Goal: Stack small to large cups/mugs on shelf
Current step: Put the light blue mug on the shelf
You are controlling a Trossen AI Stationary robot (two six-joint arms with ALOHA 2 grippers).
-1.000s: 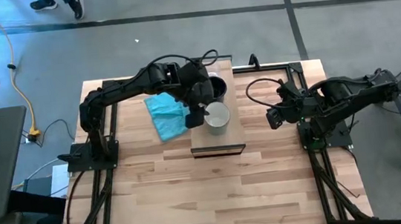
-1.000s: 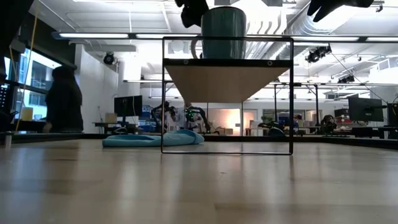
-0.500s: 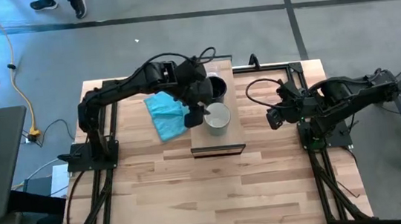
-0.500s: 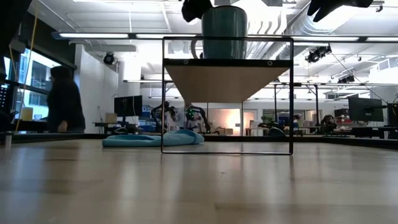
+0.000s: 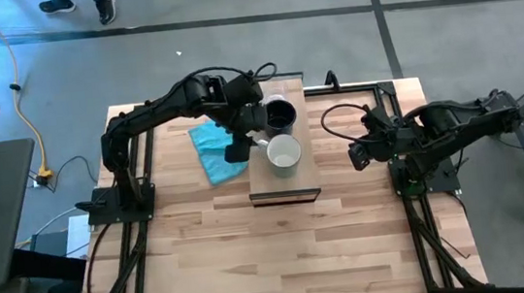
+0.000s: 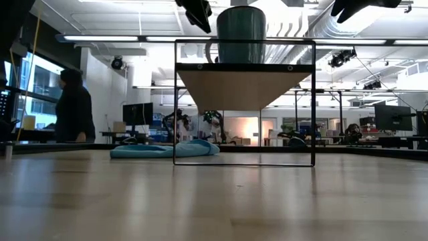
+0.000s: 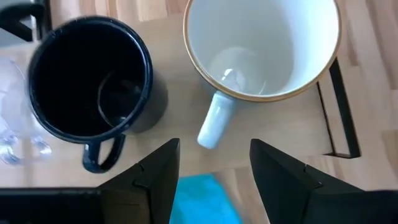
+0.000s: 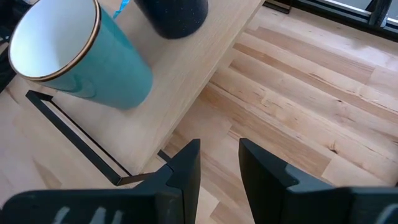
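You see a brightly lit scene, the light coming from long ceiling strips (image 6: 200, 38) that glare white in the low view. From above, the table (image 5: 283, 252) is evenly lit with soft, short shadows. The white mug (image 7: 264, 46) holds a small bright glint inside, and the black mug (image 7: 87, 78) reads as a dark well. In the low view, the near tabletop is blurred.

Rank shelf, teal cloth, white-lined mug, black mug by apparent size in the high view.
1. shelf, largest
2. teal cloth
3. white-lined mug and black mug: they look about alike, the black one partly hidden by the left arm, so no ranking.
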